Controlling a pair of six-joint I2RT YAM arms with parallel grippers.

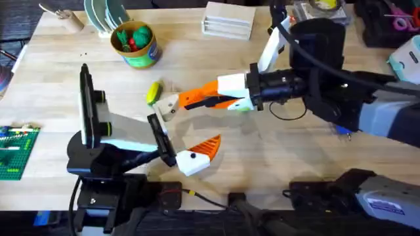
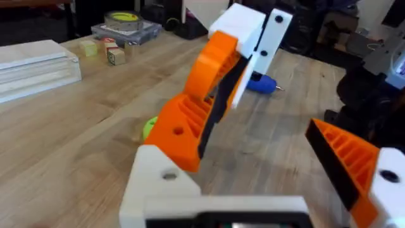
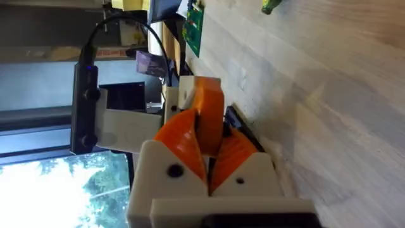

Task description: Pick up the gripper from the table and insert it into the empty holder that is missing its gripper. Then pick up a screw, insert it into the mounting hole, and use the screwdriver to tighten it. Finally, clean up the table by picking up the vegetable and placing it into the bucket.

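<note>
A small orange plastic wedge-shaped finger piece (image 3: 207,104) is clamped between the two orange ribbed fingers of the right pincer (image 1: 209,98), which is closed tight on it. The piece is off the light wooden plank table (image 1: 275,157). It is carried mounting end first to the white blocky plastic holder (image 1: 168,108) that lacks its finger, and it looks to be touching that holder, though whether it is seated cannot be told.

That holder belongs to the left pincer (image 1: 180,134), which stands wide open and holds nothing. Its second holder, well apart from the first, carries its own orange finger (image 1: 209,145).

The finger piece is probably light, rigid moulded plastic with a ribbed face. It should not bend or crush, but its sloped sides could let it slide or twist out of a squeeze. Gripping across its narrower nose half seems best, leaving the mounting end free to enter the holder.

A small yellow toy vegetable with a green end (image 1: 153,92) lies on the table just beyond the holder. A round green bucket with a yellow rim (image 1: 152,52) stands farther beyond the holder, with toys inside. A chunky blue-handled screwdriver (image 2: 262,83) lies on the table well away from the holder, past the right pincer.
</note>
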